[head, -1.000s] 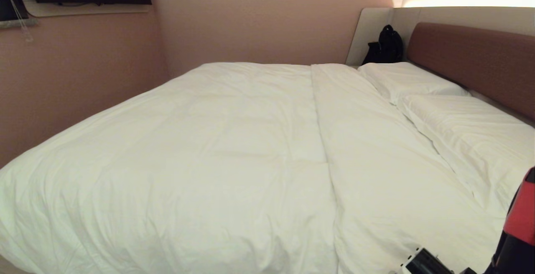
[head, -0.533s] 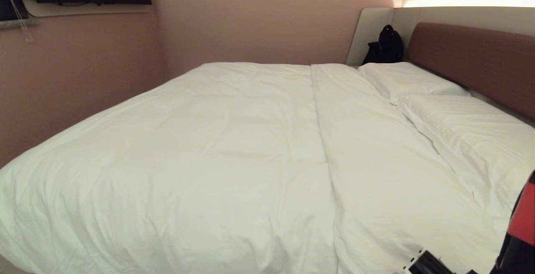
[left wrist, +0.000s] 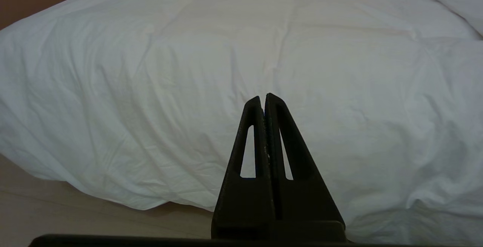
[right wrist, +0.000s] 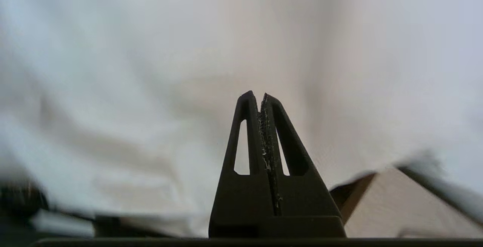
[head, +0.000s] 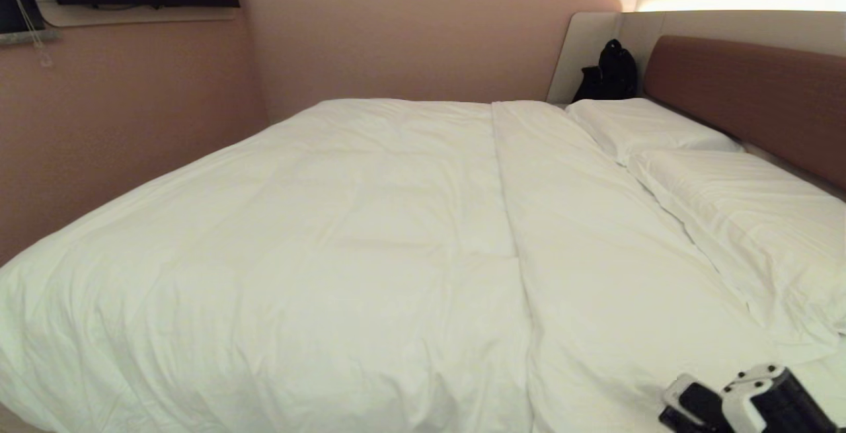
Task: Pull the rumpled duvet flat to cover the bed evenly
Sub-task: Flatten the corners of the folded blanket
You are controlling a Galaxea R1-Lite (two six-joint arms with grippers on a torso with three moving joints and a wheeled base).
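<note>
Right tool (right wrist: pixel 261 96) closed, over duvet (head: pixel 317 235)

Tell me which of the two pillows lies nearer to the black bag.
The far pillow, directly beside the black bag; the other pillow lies closer to the camera.

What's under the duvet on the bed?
Not visible: the duvet covers most of the bed. Beyond its folded edge lie white bedding and two pillows. Below its hanging edge, only pale floor.
</note>
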